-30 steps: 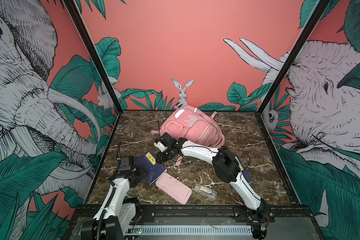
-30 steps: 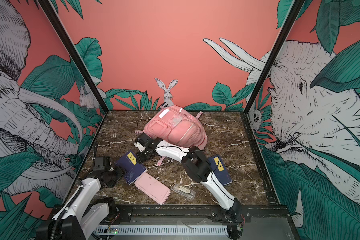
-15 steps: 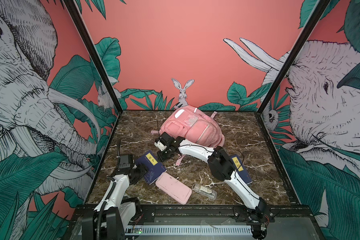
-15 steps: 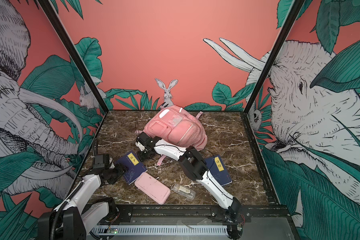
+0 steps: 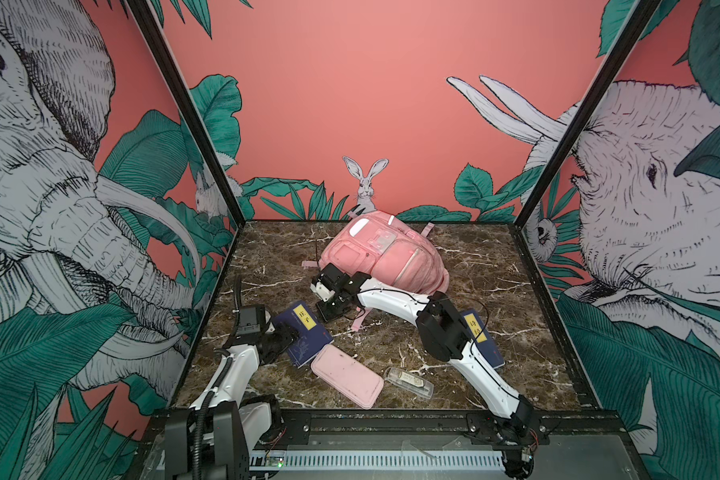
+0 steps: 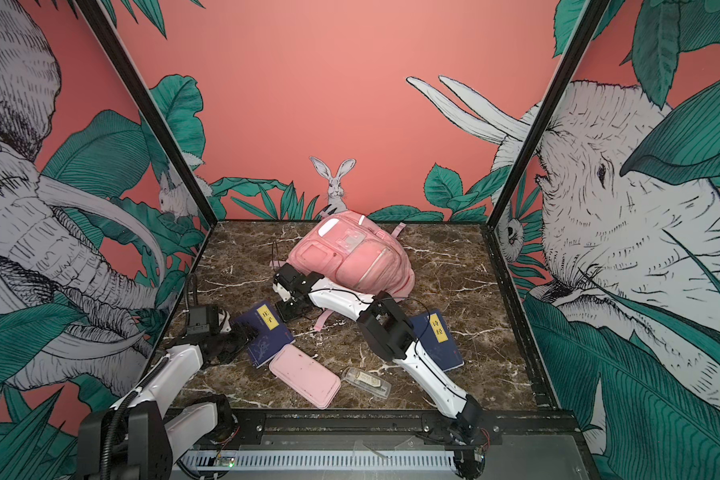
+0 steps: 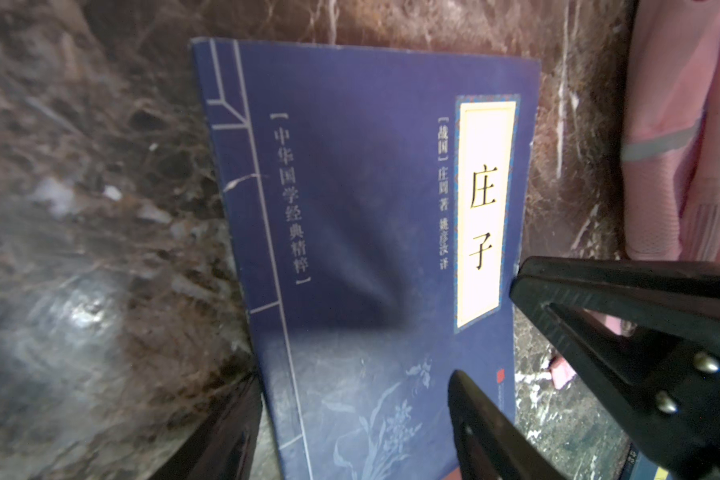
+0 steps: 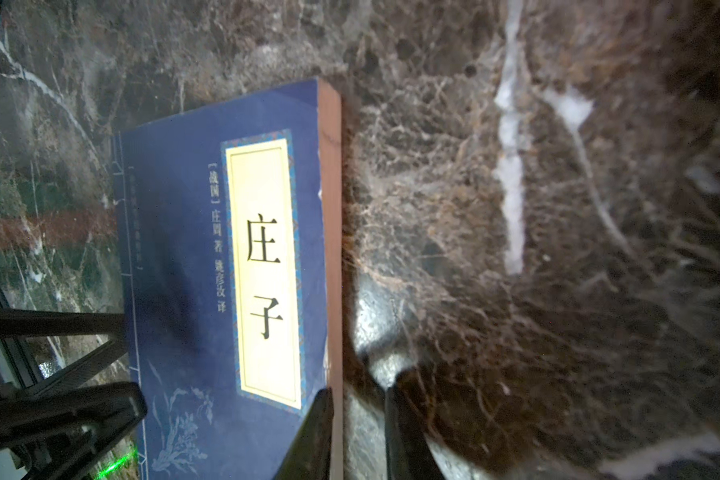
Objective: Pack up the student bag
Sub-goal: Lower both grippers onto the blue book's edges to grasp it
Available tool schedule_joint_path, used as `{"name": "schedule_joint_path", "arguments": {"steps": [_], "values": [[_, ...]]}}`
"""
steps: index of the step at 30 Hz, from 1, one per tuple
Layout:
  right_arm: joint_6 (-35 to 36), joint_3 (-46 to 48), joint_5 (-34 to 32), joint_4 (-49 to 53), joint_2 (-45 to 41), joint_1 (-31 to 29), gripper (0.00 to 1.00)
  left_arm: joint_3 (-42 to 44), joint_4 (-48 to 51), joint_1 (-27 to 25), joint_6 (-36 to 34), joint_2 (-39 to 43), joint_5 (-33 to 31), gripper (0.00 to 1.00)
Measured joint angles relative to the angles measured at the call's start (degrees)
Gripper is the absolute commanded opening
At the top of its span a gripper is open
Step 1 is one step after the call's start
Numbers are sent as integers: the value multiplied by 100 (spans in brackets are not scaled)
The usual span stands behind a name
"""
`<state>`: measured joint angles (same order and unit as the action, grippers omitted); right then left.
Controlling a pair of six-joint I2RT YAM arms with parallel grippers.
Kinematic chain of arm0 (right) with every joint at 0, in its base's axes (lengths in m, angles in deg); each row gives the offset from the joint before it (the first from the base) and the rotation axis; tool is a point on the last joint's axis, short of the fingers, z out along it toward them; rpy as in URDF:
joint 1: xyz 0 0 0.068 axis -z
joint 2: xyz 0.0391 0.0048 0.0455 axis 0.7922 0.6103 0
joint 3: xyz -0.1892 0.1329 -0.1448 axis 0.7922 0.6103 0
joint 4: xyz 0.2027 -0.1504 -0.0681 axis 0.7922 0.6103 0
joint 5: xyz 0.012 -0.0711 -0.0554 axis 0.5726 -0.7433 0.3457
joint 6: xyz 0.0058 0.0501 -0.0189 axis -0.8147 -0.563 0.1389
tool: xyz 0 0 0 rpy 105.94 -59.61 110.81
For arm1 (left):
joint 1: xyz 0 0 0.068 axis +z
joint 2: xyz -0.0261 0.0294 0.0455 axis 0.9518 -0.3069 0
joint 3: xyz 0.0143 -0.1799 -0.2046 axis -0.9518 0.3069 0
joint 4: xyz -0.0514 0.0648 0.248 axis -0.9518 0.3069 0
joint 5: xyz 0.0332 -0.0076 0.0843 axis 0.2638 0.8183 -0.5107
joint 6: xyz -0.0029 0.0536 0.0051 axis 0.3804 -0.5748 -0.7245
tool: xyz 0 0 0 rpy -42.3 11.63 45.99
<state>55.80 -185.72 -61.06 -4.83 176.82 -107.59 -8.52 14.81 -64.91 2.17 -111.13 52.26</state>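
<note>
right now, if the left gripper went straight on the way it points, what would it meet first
probably the blue book; the left gripper hangs open, aimed at its cover, height unclear

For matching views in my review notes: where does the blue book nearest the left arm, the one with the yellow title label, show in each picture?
Top view: blue book, low and left of centre.
Top view: blue book, again low and left of centre.
Left wrist: blue book fills the middle of the picture.
Right wrist: blue book, left of the middle.
Shared landmark: its yellow title label, visible in all four.
</note>
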Motion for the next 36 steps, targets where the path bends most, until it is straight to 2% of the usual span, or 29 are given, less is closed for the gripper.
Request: {"name": "schedule_joint_path", "arguments": {"steps": [5,20,33,36], "values": [[4,57,-33,-50,-31,-15,23,92,-203,7,-4,7,243,68],[2,651,-232,-343,-354,-42,22,492,-721,11,-20,358,789,65],[-4,802,-374,-341,-459,13,21,621,-1725,57,254,417,1397,60],[-4,802,-372,-337,-461,17,21,621,-1851,55,289,426,1550,56]]}}
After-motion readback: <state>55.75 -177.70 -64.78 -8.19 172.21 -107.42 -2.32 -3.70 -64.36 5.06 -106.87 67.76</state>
